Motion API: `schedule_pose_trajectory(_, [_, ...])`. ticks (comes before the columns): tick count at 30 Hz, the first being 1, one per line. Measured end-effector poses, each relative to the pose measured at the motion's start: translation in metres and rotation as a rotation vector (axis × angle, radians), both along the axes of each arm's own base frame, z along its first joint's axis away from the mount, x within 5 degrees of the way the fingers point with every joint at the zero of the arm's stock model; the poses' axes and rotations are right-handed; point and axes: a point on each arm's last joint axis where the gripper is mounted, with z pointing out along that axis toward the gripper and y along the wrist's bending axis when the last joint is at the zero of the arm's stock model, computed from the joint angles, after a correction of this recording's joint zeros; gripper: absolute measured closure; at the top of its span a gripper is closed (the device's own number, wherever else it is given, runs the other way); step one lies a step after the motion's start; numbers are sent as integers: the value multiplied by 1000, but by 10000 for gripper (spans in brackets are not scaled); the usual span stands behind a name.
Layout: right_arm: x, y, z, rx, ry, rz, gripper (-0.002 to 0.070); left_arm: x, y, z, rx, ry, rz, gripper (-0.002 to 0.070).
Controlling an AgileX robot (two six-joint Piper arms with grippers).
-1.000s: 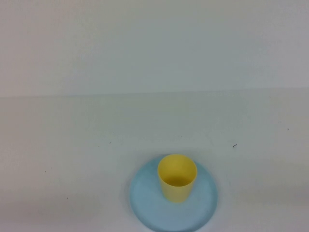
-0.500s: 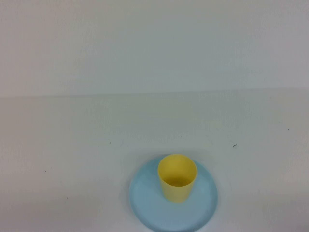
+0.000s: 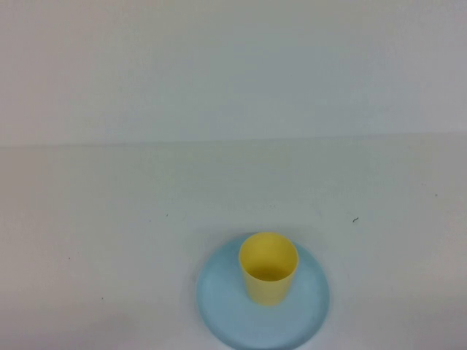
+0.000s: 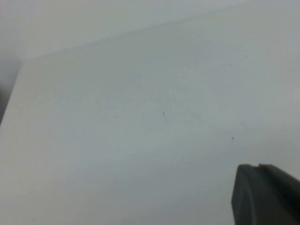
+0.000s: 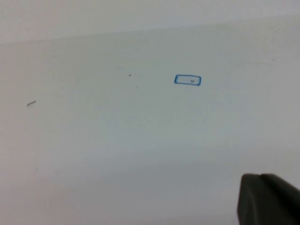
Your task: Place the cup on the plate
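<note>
- Left gripper (image 4: pixel 267 194): a dark edge in its wrist view, over bare desk (image 3: pixel 146 219); finger state could not be told
- Right gripper (image 5: pixel 269 199): likewise
- Cup (image 3: pixel 268 268): upright on plate (image 3: pixel 226 306); unchanged over the last second; task judged complete

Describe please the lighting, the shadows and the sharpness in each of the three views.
High view: even, soft light; the small yellow plastic cup stands on the round light blue plastic plate, hardly any shadow, edges slightly soft. Left wrist view: hazy, only a dark blurred part of the left gripper. Right wrist view: likewise for the right gripper; a blue rectangle mark reads clearly.
</note>
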Motion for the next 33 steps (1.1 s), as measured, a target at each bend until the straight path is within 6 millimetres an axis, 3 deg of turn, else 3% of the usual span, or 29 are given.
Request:
schedule_pose_trajectory(8, [0,8,0,-66,8,114,676,0,0,-1,-9,13,2,675])
schedule_pose_trajectory(33, [0,8,0,-88,8,129,676,0,2,-1,-16,16,37,675])
